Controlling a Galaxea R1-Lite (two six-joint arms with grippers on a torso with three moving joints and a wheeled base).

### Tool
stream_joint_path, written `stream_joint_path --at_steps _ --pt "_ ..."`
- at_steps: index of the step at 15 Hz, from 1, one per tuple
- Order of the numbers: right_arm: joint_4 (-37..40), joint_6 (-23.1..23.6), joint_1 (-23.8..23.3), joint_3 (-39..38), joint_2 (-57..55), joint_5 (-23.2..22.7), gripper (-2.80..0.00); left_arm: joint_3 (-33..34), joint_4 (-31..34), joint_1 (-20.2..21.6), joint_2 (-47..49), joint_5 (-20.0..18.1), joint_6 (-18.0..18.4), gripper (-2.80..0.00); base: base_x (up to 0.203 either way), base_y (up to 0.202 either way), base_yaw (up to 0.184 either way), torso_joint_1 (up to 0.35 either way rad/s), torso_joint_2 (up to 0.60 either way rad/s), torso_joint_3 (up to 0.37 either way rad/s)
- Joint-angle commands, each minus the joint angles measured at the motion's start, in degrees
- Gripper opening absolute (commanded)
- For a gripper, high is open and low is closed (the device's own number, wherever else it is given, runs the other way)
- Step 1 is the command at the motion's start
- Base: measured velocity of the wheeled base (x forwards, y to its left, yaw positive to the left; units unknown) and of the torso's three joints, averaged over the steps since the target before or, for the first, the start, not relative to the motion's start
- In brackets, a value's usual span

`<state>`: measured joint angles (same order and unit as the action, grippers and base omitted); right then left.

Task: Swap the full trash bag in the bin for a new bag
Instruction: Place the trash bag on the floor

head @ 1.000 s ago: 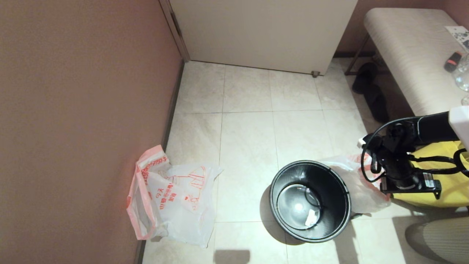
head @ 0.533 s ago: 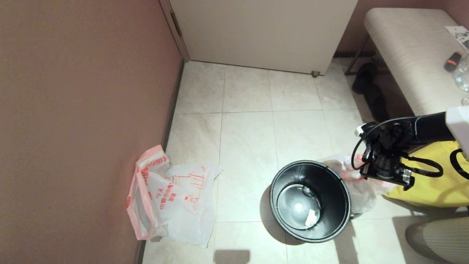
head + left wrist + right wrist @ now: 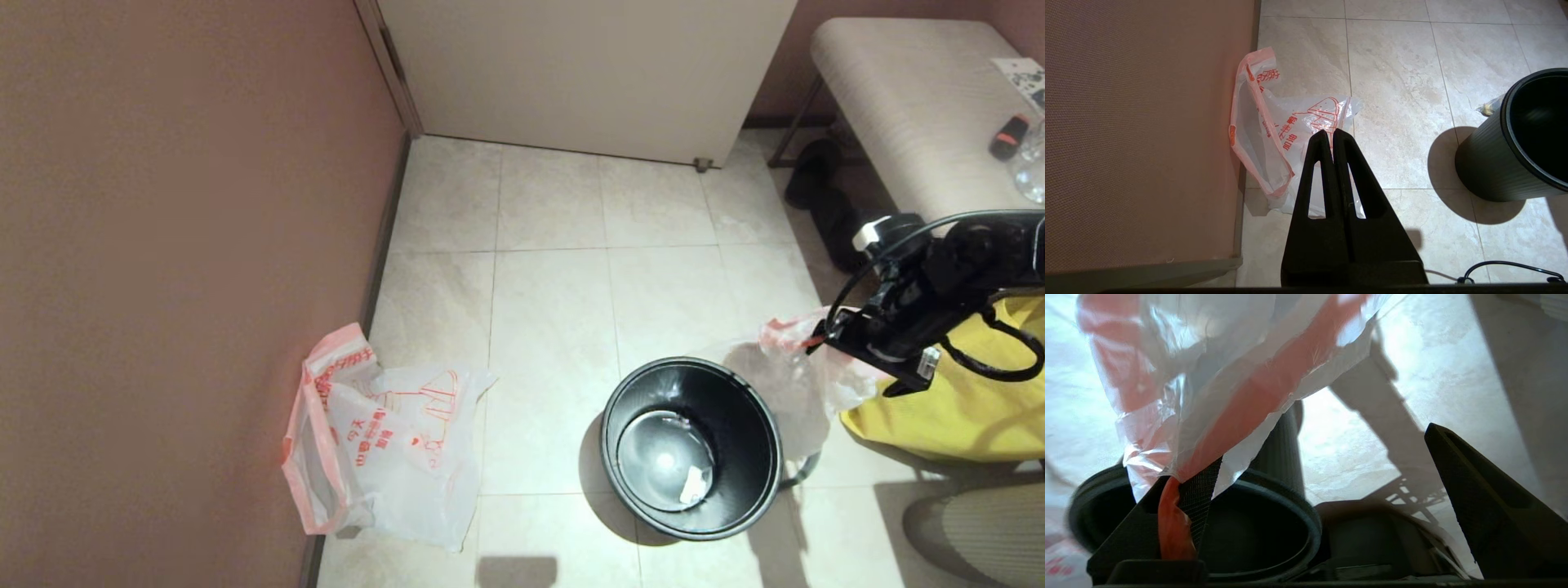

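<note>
The black bin [image 3: 690, 445] [image 3: 1527, 134] stands on the tiles with no bag in it, only a small white scrap at its bottom. To its right hangs the full trash bag [image 3: 796, 384] [image 3: 1208, 375], its pink-red handle caught over one finger [image 3: 1198, 490] of my right gripper [image 3: 1323, 445]. That gripper's jaws stand wide open. The new bag [image 3: 384, 433] [image 3: 1286, 139] lies crumpled on the floor against the left wall. My left gripper [image 3: 1333, 132] hovers above it, shut and empty; it is out of the head view.
A big yellow bag [image 3: 963, 408] sits under my right arm [image 3: 922, 302]. A padded bench [image 3: 914, 106] with small items stands at the right, dark shoes [image 3: 824, 196] beneath it. The brown wall [image 3: 188, 245] closes the left, a white door [image 3: 588, 73] the back.
My right arm has drawn back to the right, pulling the full trash bag along beside the bin. The left gripper, the bin and the new bag have not moved.
</note>
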<state>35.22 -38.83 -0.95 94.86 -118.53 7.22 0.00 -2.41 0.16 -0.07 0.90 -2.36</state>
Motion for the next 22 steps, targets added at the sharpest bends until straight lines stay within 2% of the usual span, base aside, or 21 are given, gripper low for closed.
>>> stream_joint_path --at_steps 1,4,6,9,10,11,12,13,14,15,17,19,22 --pt "-0.02 -0.19 -0.59 -0.74 3.84 -1.32 0.00 0.00 -0.05 0.02 0.07 0.04 -0.05 -2.80 0.000 0.000 0.000 0.000 0.00 0.000" --pt "-3.01 -0.19 -2.65 -2.54 9.38 -9.69 0.00 0.00 -0.05 0.02 0.07 0.06 -0.09 -2.80 0.000 0.000 0.000 0.000 0.00 0.000" --pt "-10.46 -0.30 -4.98 -6.01 12.65 -16.49 0.00 0.00 -0.05 0.02 0.07 0.06 -0.02 -2.80 0.000 0.000 0.000 0.000 0.00 0.000" --pt "-21.37 -2.82 -5.77 -10.80 14.75 -17.61 0.00 0.00 -0.05 0.02 0.07 -0.02 -0.10 -2.80 0.000 0.000 0.000 0.000 0.00 0.000" --pt "-22.03 -0.86 -5.24 -11.29 13.75 -14.50 0.00 0.00 -0.05 0.02 0.07 0.03 -0.01 -2.80 0.000 0.000 0.000 0.000 0.00 0.000" --pt "-22.61 0.31 -4.52 -11.32 12.47 -8.44 0.00 0.00 -0.05 0.02 0.07 -0.02 -0.01 -2.80 0.000 0.000 0.000 0.000 0.00 0.000" --pt "-23.55 0.68 -4.14 -11.26 11.97 -5.47 0.00 0.00 -0.05 0.02 0.07 -0.02 -0.01 -2.80 0.000 0.000 0.000 0.000 0.00 0.000" --pt "-25.40 -0.05 -4.04 -11.30 12.50 -6.88 0.00 0.00 -0.05 0.02 0.07 0.01 -0.02 -2.80 0.000 0.000 0.000 0.000 0.00 0.000" --pt "-27.42 -3.24 -3.98 -11.32 13.66 -10.85 0.00 0.00 -0.05 0.02 0.07 0.01 -0.03 -2.80 0.000 0.000 0.000 0.000 0.00 0.000" --pt "-28.56 -5.37 -3.81 -11.18 14.90 -12.93 0.00 0.00 -0.05 0.02 0.07 -0.02 -0.06 -2.80 0.000 0.000 0.000 0.000 0.00 0.000" --pt "-28.77 -6.01 -2.56 -8.91 15.07 -13.72 0.00 0.00 -0.05 0.02 0.07 0.03 -0.02 -2.80 0.000 0.000 0.000 0.000 0.00 0.000" --pt "-28.80 -6.74 -3.29 -6.61 16.51 -15.15 0.00 0.00 -0.05 0.02 0.07 0.06 -0.10 -2.80 0.000 0.000 0.000 0.000 0.00 0.000" --pt "-28.92 -7.69 -5.72 -7.41 19.83 -26.34 0.00 0.00 -0.05 0.02 0.07 0.06 -0.01 -2.80 0.000 0.000 0.000 0.000 0.00 0.000"
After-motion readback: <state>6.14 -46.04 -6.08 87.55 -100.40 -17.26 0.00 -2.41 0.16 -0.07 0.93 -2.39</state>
